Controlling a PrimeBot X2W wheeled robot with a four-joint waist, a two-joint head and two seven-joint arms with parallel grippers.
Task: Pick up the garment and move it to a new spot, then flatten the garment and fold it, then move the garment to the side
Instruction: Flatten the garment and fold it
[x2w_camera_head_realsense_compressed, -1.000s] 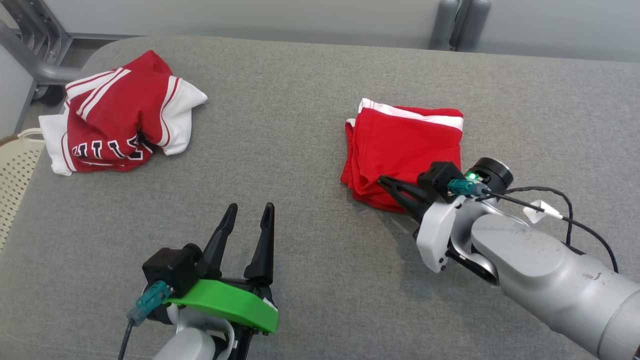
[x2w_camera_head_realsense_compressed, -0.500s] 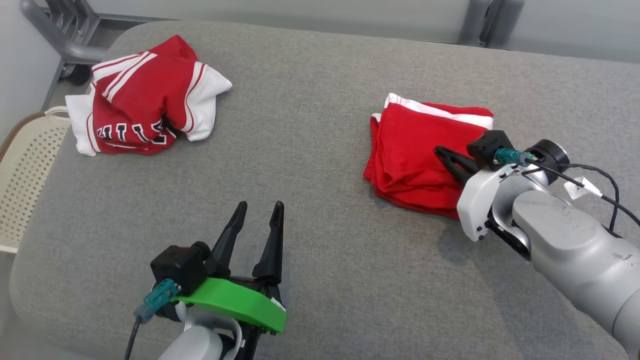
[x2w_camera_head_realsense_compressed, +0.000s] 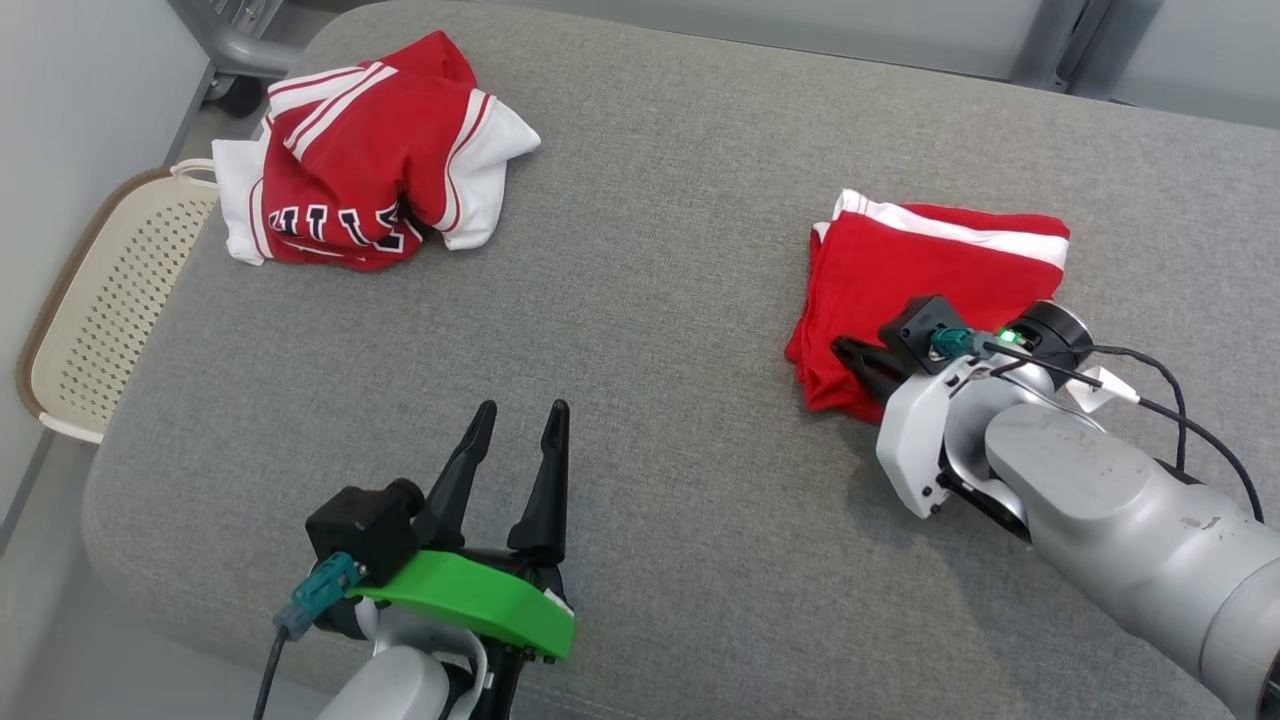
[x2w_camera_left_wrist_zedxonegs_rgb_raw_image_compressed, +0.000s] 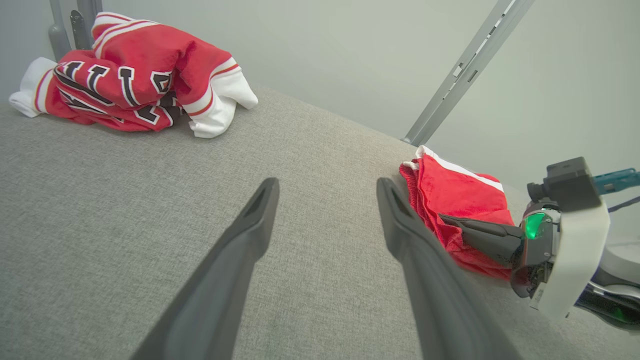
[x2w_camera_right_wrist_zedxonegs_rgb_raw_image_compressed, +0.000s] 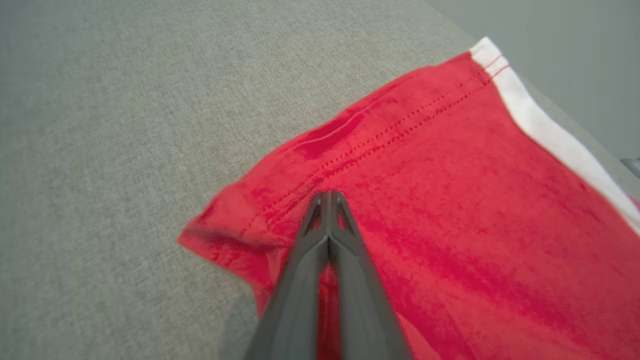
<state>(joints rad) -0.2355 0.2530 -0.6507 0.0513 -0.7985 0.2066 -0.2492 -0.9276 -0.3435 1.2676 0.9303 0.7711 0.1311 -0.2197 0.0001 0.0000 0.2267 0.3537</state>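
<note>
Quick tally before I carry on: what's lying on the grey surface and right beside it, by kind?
Garments: 2, the folded red garment and the crumpled red-and-white jersey.
Baskets: 1, the cream perforated basket beside the left edge of the grey surface.
Total: 3.

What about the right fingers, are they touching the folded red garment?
Touching. The left wrist view shows the shut right fingers lying against the folded red garment, fabric bunched along them with no gap.
</note>
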